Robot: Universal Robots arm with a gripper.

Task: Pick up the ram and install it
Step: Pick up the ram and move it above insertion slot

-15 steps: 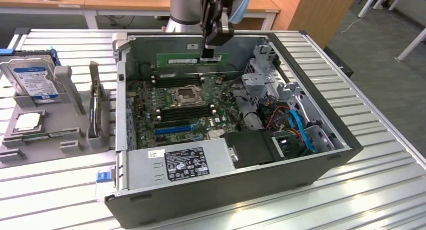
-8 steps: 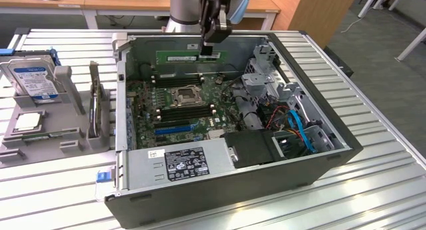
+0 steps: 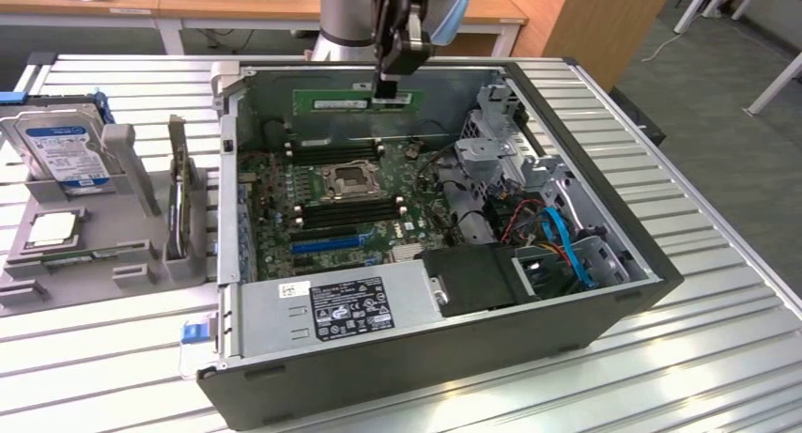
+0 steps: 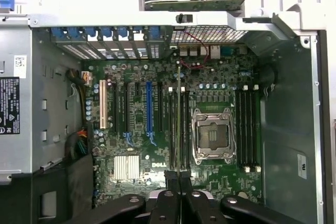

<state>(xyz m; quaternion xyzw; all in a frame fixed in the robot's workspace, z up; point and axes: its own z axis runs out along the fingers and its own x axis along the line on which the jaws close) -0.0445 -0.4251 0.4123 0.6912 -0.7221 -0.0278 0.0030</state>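
The ram (image 3: 336,102) is held in the air over the open computer case (image 3: 589,292), standing on its long edge and lying level, close to the case's far wall as seen in the exterior view. It is clamped by the claw (image 3: 391,93), whose fingers are drawn almost together on the thin board, nearer the end at the exterior view's right. In the wrist view the ram (image 4: 180,124) is seen edge-on as a thin line running out from the claw (image 4: 180,181), over the motherboard (image 4: 136,129) and along the group of memory slots (image 4: 174,124) just beside the CPU socket (image 4: 213,136). Which slot it is lined up with cannot be told, nor how far above the slots it hangs. Part of the ram is covered by the claw, and its chips are too small to be made out. The arm is cut off by the upper edge of the exterior view. The case is laid on its side on a slatted worktop (image 3: 701,358).
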